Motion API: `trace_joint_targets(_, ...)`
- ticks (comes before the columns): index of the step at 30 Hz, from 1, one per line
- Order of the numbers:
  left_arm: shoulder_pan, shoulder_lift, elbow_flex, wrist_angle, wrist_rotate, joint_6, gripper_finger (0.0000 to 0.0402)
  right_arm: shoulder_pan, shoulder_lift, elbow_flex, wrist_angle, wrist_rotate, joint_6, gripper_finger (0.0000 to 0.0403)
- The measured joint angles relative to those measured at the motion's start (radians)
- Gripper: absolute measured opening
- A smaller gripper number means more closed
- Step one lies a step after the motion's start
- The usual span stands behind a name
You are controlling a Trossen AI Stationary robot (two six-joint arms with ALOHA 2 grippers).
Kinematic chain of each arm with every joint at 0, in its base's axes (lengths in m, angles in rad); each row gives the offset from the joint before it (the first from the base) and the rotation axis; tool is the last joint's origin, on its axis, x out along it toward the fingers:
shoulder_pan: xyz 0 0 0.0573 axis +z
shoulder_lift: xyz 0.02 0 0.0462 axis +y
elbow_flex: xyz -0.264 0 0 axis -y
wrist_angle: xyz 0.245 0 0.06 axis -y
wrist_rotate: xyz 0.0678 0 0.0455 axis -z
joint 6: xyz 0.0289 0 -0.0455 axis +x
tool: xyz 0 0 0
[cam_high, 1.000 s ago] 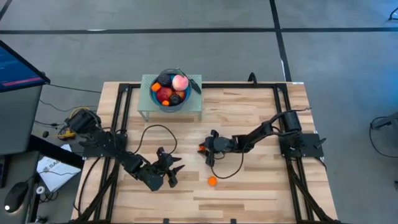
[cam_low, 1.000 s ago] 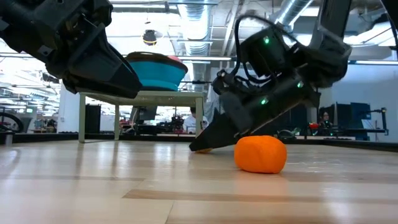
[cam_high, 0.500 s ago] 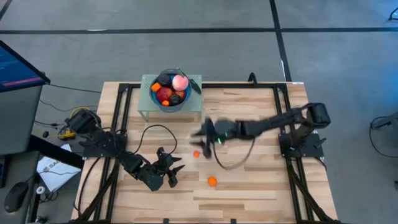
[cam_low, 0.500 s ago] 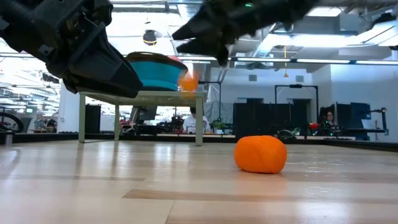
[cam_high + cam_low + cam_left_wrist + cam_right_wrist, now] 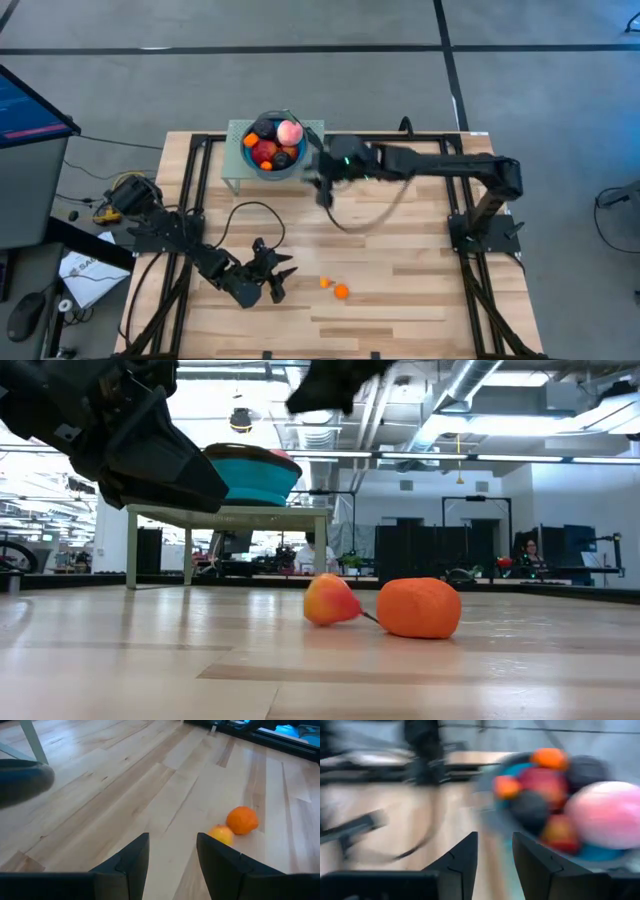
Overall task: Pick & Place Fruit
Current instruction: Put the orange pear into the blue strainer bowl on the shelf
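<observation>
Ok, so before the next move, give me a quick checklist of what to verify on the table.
1. Right claw free: ok, open, nothing between its fingers, up by the bowl.
2. Small fruit in bowl: not ok, it lies on the table.
3. Orange in bowl: not ok, on the table right beside the small fruit.
4. Bowl upright and holding fruit: ok.
5. Left claw out of the way: ok, open, low near the front left, apart from both loose fruits.
</observation>
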Motion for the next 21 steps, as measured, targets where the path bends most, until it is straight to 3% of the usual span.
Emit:
trace_joint_targets(4,-0.009,0.000,0.000,0.005,0.000,0.000,0.0158,0.087,-0.072,-0.057,-0.106,-0.012,-0.006,0.0110)
trace_joint_targets(8,-0.014,0.000,0.000,0.009,0.000,0.000,0.0158,0.195,-0.132,-0.167,-0.102,-0.001,0.006,0.0107)
trace_joint_targets(12,-0.013,0.000,0.000,0.014,0.000,0.000,0.0158,0.325,-0.142,-0.266,-0.110,-0.017,0.110,0.0108)
trace_joint_targets(16,-0.013,0.000,0.000,0.021,-0.001,-0.001,0.0158,0.450,-0.115,-0.315,-0.078,-0.036,0.260,0.0109)
trace_joint_targets(21,-0.007,0.000,0.001,0.048,0.000,-0.005,0.0158,0.588,0.023,-0.291,0.043,-0.119,0.329,0.0125)
